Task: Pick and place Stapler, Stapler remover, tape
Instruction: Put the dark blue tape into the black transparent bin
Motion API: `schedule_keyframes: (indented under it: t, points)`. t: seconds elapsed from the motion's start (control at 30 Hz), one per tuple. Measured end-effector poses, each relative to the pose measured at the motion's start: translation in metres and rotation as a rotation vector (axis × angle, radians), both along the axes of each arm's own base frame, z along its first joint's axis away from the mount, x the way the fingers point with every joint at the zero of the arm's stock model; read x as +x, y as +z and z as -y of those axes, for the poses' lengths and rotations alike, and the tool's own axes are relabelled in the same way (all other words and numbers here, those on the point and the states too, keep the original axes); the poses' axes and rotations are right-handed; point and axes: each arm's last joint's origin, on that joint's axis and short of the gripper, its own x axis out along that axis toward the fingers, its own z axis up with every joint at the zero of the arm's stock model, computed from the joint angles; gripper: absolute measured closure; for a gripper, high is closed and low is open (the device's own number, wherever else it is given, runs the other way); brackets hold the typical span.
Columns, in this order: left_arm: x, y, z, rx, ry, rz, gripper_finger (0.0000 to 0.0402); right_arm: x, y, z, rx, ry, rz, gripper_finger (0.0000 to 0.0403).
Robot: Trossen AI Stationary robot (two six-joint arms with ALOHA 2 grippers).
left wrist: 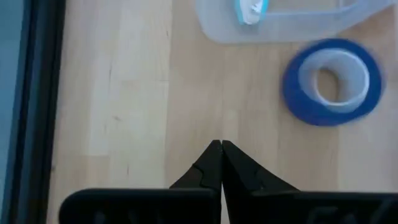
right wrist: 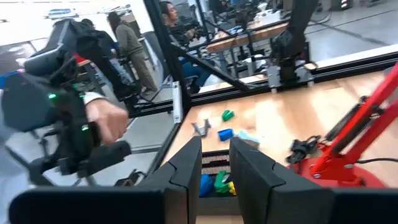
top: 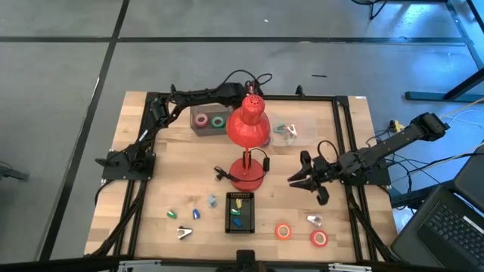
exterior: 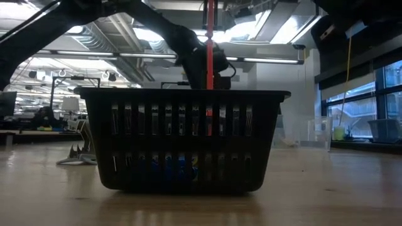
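So the left pincer (left wrist: 221,146) is up at the far side of the worktop (top: 174,181), behind the red lamp (top: 248,127), and its fingers are pressed flat together with nothing between them. In the left wrist view there's a blue tape roll (left wrist: 333,81) lying flat just ahead and off to one side, beside a clear tub (left wrist: 280,25) with something small in it. Looks to me like it either just let something go or closed without catching the roll, can't say which.

The right pincer (top: 302,180) hangs over the worktop just right of the lamp's base, fingers a little apart, and I don't see anything in them. It's pointing toward the black basket (top: 240,211) at the front, which already has some blue, green and yellow bits inside.

Still loose: two red/orange tape rolls (top: 283,231) near the front right, with a small metal piece next to them, maybe the staple remover, too small to tell. Two more rolls, pink and green, sit in a grey tray (top: 209,121) at the back.

My guess: we're between picks. The next move needs the left fingers to open again and line up over a roll's rim before closing.
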Motion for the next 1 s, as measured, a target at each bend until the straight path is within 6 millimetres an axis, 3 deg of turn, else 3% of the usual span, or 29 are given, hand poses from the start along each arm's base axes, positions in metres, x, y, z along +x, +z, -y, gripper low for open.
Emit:
schedule_keyframes:
  t: [0.57, 1.0]
  points:
    - [-0.005, 0.002, 0.009, -0.286, -0.067, 0.036, 0.0394, 0.002, -0.005, -0.005, 0.026, 0.021, -0.039, 0.0319]
    - [0.006, -0.009, 0.012, -0.118, -0.012, -0.011, 0.0232, 0.002, -0.005, -0.005, 0.026, 0.021, -0.039, 0.0319]
